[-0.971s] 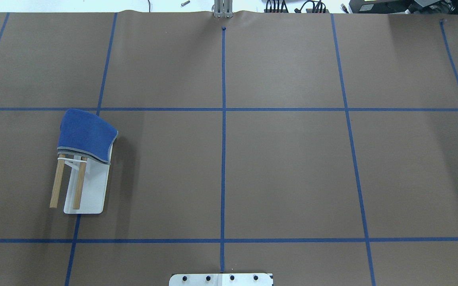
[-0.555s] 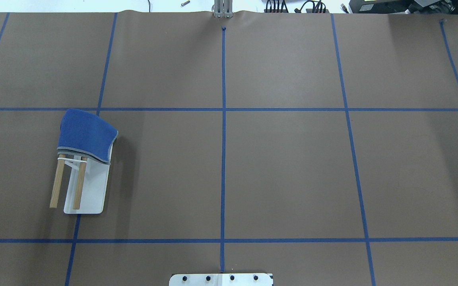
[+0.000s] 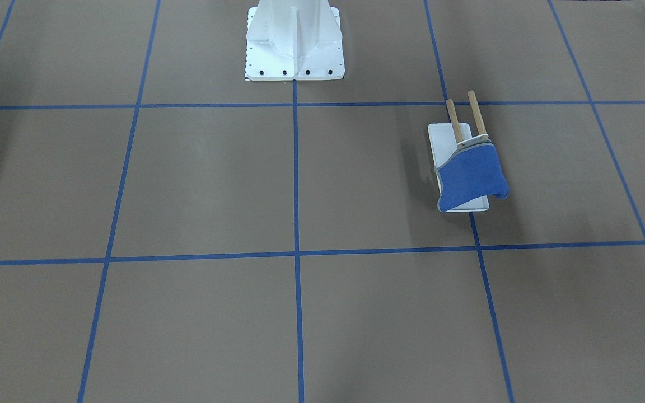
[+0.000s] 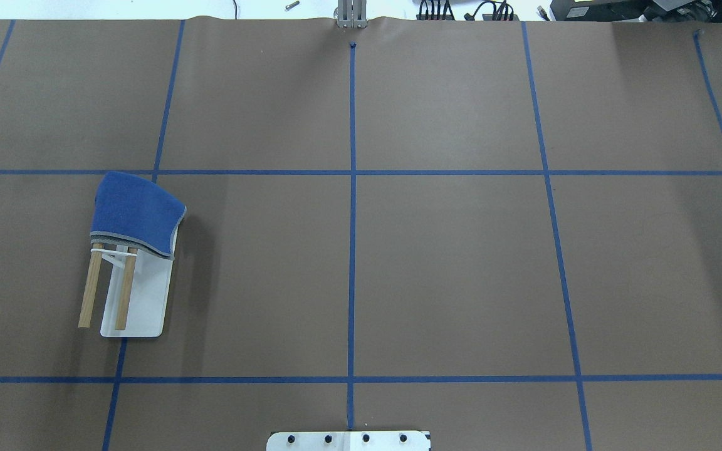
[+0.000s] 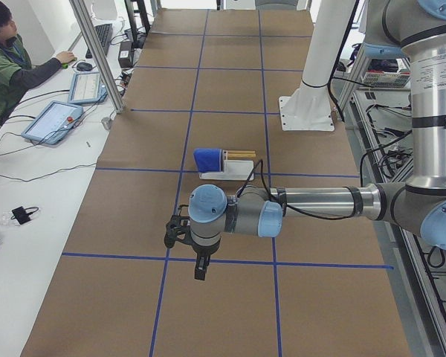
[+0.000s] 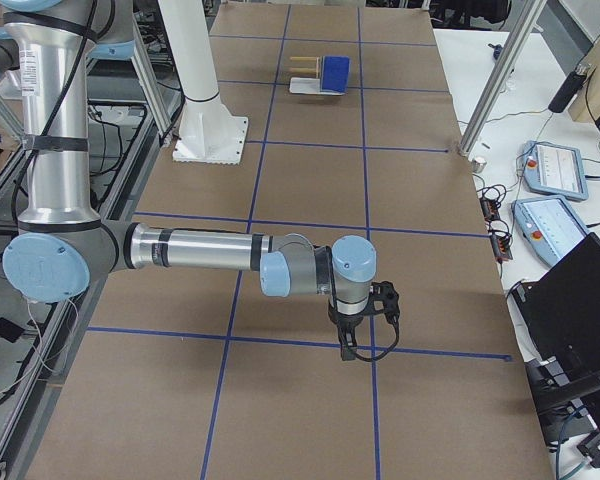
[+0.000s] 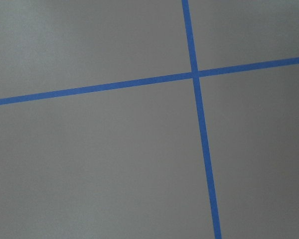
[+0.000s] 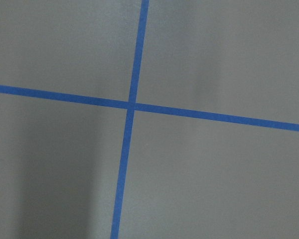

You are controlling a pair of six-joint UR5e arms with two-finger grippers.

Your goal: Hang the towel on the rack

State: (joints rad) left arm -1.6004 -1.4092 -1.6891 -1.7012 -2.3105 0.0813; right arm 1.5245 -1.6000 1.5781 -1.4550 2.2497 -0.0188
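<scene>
The royal-blue towel [image 4: 135, 212] lies draped over the far end of the rack's two wooden rods [image 4: 90, 288], its grey edge across them. The rack's white base [image 4: 148, 300] stands on the table's left part. Towel [image 3: 471, 176] and rack base [image 3: 445, 137] also show in the front-facing view. My left gripper [image 5: 198, 268] shows only in the exterior left view, hanging above the table well away from the rack [image 5: 238, 169]. My right gripper [image 6: 348, 350] shows only in the exterior right view, far from the towel [image 6: 337, 72]. I cannot tell whether either is open or shut.
The large white bolted pedestal [image 3: 294, 39] stands at the robot's side of the table. Blue tape lines [image 4: 352, 172] cross the brown table cover. An operator [image 5: 15, 63] sits at a side bench with tablets [image 5: 56, 120].
</scene>
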